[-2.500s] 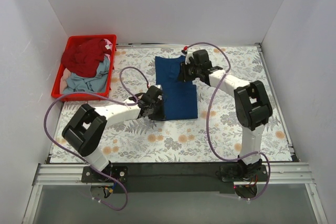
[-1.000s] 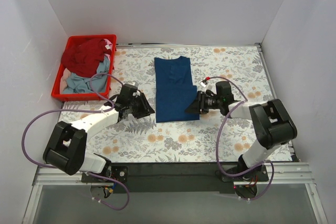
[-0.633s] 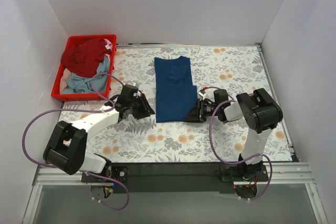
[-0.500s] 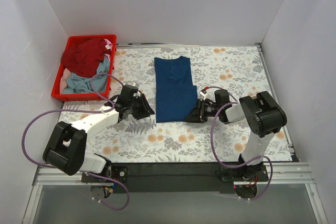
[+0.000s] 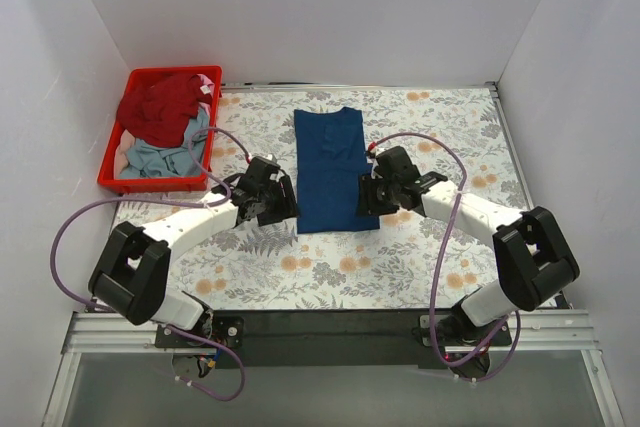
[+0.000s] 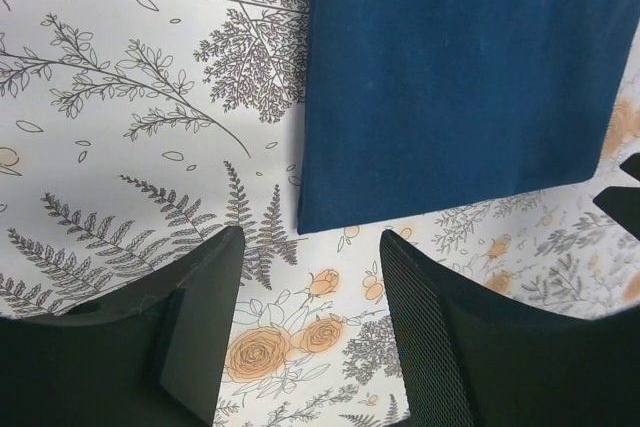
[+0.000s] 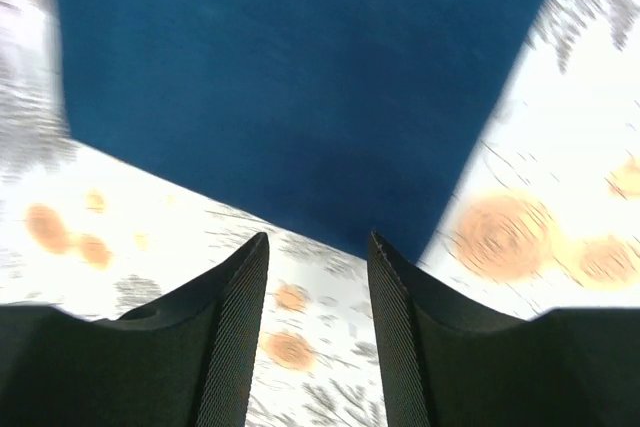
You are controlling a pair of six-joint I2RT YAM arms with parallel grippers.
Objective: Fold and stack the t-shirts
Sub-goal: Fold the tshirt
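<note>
The navy blue t-shirt (image 5: 334, 169) lies flat on the flowered table as a long narrow folded strip, plain side up. My left gripper (image 5: 281, 202) is open and empty beside its near left corner; the left wrist view shows that corner (image 6: 450, 97) just beyond my open gripper (image 6: 310, 247). My right gripper (image 5: 365, 195) is open and empty at the shirt's near right corner, which fills the right wrist view (image 7: 300, 77) ahead of my open gripper (image 7: 318, 247). The dark red shirt (image 5: 160, 107) and the pale grey-blue shirt (image 5: 165, 154) lie crumpled in the crate.
The red plastic crate (image 5: 112, 173) stands at the far left corner of the table. White walls enclose the table on three sides. Purple cables loop from both arms over the flowered tablecloth (image 5: 430, 127).
The right arm has swung toward the near edge, bringing its gripper over the shirt's near right corner. The left gripper has shifted slightly left, away from the near left corner. The shirt has not moved.
</note>
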